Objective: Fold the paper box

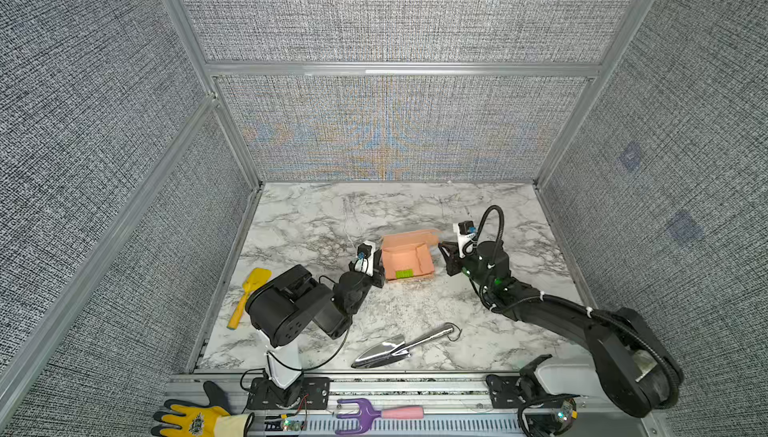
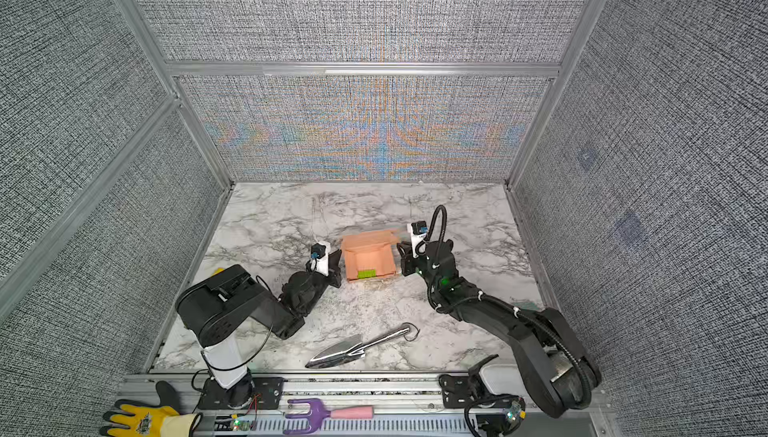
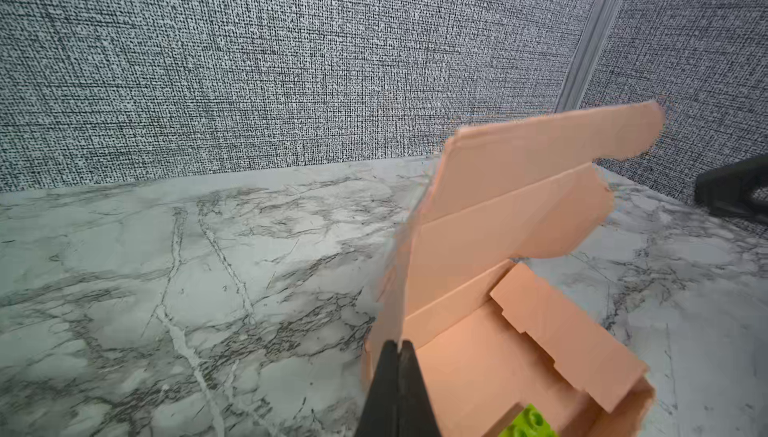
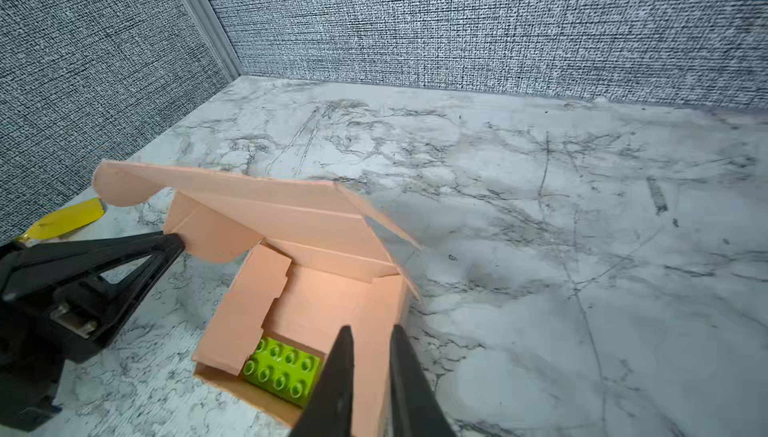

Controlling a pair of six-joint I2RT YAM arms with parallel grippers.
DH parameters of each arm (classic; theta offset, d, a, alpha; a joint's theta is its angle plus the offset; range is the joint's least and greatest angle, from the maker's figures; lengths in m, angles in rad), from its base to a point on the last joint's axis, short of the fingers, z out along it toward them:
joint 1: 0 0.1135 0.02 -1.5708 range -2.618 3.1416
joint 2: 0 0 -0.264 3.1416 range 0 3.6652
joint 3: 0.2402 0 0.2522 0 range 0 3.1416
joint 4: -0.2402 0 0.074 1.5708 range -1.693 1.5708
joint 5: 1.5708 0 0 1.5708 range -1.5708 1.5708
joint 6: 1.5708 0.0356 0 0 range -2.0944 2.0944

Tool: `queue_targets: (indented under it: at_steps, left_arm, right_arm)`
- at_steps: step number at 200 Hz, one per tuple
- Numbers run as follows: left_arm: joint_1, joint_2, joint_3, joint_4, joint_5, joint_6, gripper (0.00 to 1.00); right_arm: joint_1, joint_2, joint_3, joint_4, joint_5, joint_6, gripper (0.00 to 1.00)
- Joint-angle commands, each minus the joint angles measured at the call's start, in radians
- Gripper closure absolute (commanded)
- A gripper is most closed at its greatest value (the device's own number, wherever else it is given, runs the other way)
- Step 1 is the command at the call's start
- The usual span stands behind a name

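The salmon-pink paper box sits mid-table, half folded, its walls up and its lid raised and leaning over the tray. A green brick lies inside at the near wall. My left gripper is at the box's left side, jaws pressed together with nothing between them. My right gripper is at the right side, fingers a little apart and both outside the box.
A silver trowel lies near the front of the marble table. A yellow scoop lies at the left behind the left arm. A purple hand fork and a yellow glove rest on the front rail. Grey fabric walls enclose three sides.
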Motion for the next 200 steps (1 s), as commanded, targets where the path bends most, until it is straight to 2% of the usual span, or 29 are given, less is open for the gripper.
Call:
queue_targets:
  at_steps: [1,22,39,69,117,168,200]
  left_arm:
    - [0.013,0.0,0.01,-0.013,0.063,-0.01,1.0]
    - [0.03,0.002,0.022,-0.022,0.105,-0.002,1.0]
    - [0.05,0.005,0.031,-0.025,0.151,0.002,1.0]
    - [0.088,0.007,0.05,-0.043,0.233,0.02,1.0]
    - [0.118,0.006,0.048,-0.057,0.326,0.016,1.0]
    - [0.118,0.002,0.051,-0.071,0.351,0.0,1.0]
    - [0.117,-0.012,0.053,-0.099,0.339,-0.005,1.0]
  right_arm:
    - [-0.03,-0.02,0.003,-0.074,-0.032,-0.031,0.75]
    - [-0.068,0.008,0.023,-0.102,-0.105,-0.037,0.69]
    - [-0.078,0.058,0.041,-0.094,-0.155,-0.077,0.62]
    - [-0.079,0.167,0.098,-0.083,-0.204,-0.164,0.56]
    - [-0.092,0.212,0.171,-0.117,-0.22,-0.237,0.56]
    - [-0.093,0.239,0.193,-0.142,-0.238,-0.255,0.72]
    - [-0.092,0.24,0.209,-0.169,-0.243,-0.248,0.88]
